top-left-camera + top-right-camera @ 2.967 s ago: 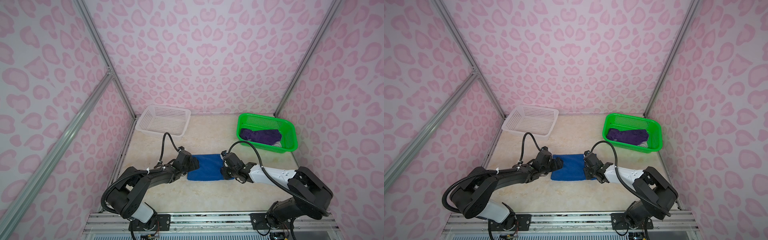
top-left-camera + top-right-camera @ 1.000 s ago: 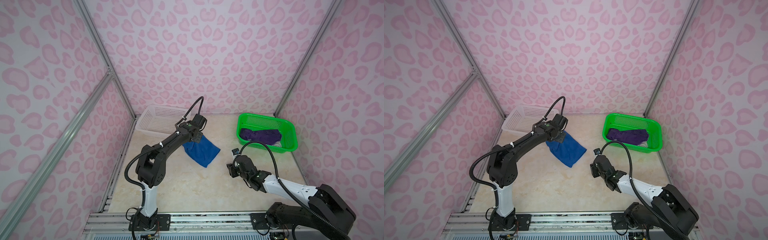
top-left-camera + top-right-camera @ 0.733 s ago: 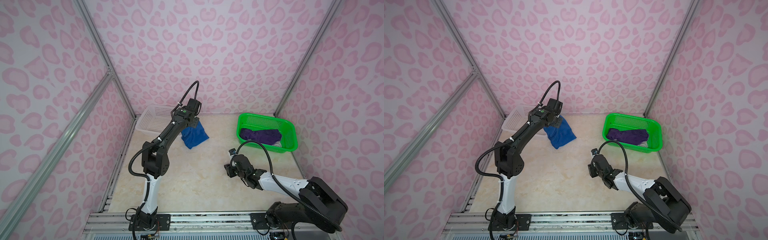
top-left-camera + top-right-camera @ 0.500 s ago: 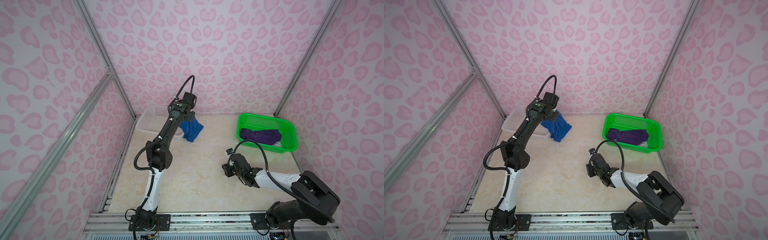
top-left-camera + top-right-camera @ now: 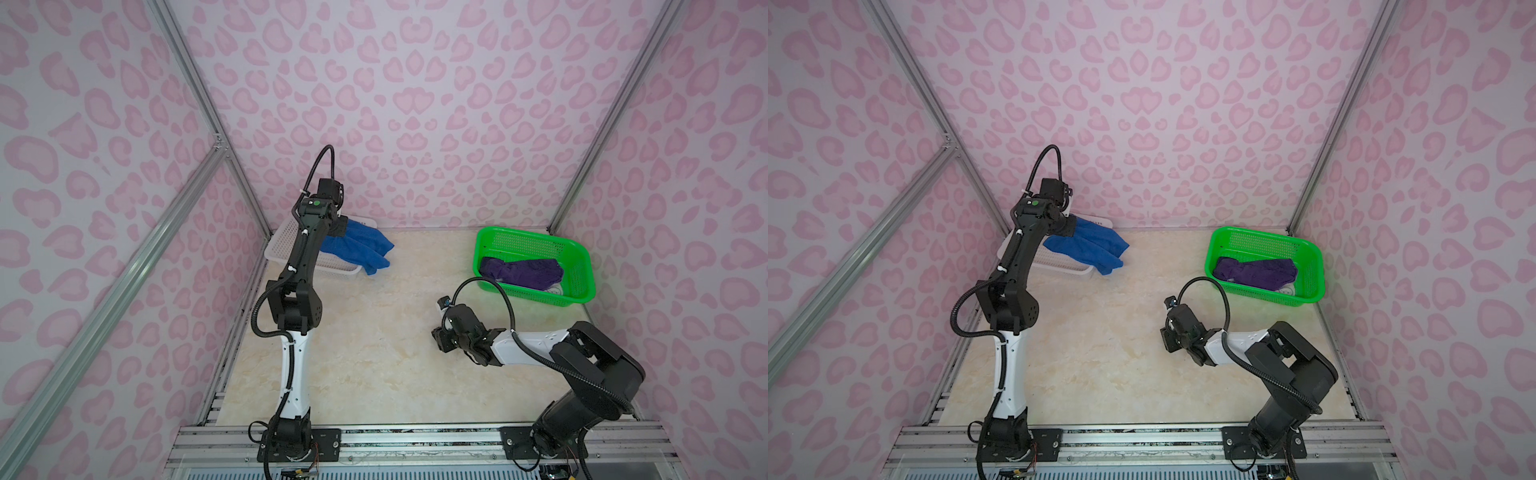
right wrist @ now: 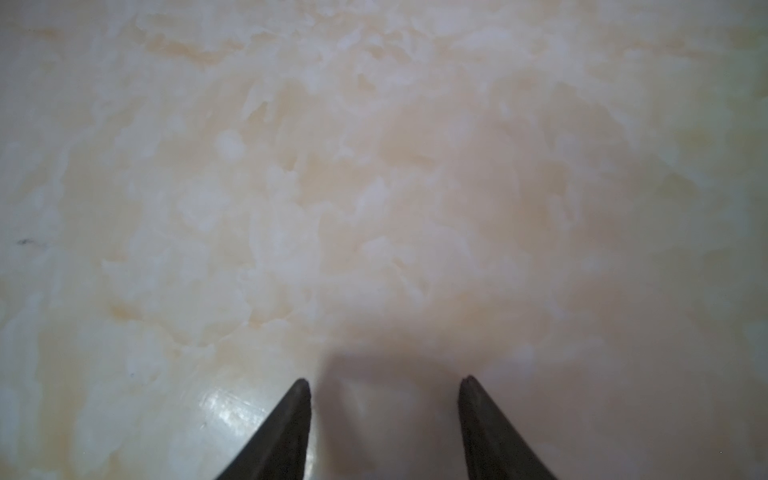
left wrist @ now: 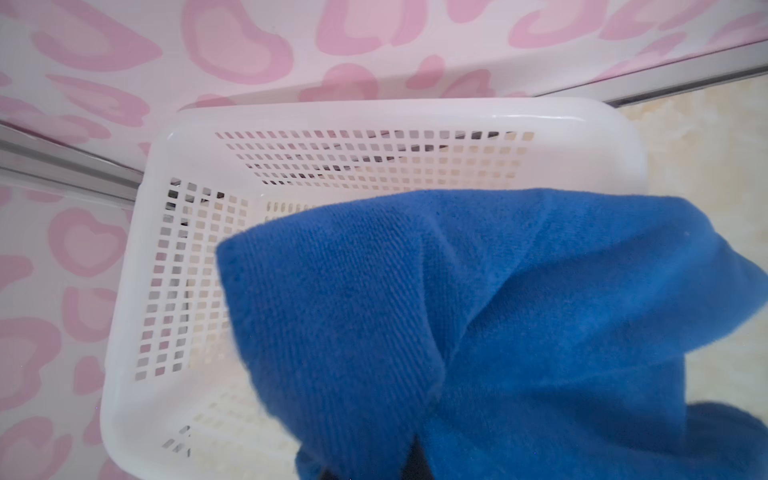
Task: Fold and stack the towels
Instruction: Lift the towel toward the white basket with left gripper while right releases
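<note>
Readable text: none, folks, nothing legible in any view.
blue towel (image 5: 358, 246): plain cloth, no lettering.
left arm (image 5: 297, 307): one green dot near the wrist, no characters.

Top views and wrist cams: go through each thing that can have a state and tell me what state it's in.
blue towel: bunched, hanging from the left gripper above the white basket.
left gripper: shut on the blue towel.
right gripper: open, empty, low over the table.
purple towel: crumpled, lying in the green basket.
white basket: upright, visible part empty.
green basket: upright, holding the purple towel.
</note>
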Tool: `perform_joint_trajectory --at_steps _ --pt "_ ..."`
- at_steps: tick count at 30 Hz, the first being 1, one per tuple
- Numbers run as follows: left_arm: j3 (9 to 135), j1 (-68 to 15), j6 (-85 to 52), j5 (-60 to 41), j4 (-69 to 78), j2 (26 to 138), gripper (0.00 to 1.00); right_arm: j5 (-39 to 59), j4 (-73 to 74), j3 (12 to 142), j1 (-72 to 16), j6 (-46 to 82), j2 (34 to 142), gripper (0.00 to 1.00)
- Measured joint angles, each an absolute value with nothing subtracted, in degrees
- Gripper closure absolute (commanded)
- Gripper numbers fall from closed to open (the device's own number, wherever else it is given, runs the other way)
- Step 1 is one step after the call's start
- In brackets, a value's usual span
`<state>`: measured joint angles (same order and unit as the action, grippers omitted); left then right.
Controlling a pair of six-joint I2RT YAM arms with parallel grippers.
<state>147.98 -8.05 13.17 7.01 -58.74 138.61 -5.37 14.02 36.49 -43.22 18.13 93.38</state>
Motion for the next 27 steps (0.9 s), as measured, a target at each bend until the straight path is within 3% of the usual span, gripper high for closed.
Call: perform_joint_trajectory --at_steps 27 --pt "147.8 -5.0 22.3 26.8 -44.8 144.9 0.97 -6.6 9.7 48.3 -46.5 14.2 102.9 0.43"
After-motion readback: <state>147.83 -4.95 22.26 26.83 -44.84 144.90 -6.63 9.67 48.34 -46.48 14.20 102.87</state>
